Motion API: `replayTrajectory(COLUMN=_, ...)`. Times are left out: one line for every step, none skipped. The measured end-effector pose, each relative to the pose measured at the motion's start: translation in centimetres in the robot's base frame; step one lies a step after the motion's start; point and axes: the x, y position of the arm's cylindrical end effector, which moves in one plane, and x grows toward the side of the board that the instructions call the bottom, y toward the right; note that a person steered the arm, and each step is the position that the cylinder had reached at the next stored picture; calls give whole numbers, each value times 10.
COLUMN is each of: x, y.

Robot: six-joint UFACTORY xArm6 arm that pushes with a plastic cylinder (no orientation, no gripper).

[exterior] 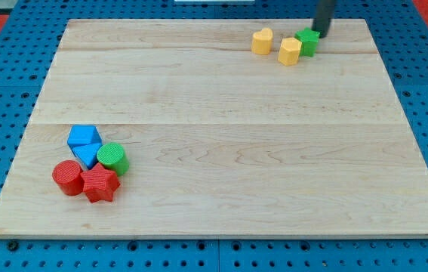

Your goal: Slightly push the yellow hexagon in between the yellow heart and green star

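Note:
The yellow hexagon stands near the view's top right, touching the green star on its upper right. The yellow heart stands a short gap to the hexagon's left. My tip is at the green star's upper right edge, close to it or touching it; the dark rod rises out of the view's top.
A cluster sits at the view's lower left: a blue block, a blue triangle, a green cylinder, a red cylinder and a red star. The wooden board lies on a blue pegboard.

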Motion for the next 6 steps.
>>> replayTrajectory(x=21, y=3)
replayTrajectory(x=45, y=8)
replayTrajectory(x=94, y=-63)
replayTrajectory(x=80, y=-76)
replayTrajectory(x=49, y=-76)
replayTrajectory(x=30, y=-81)
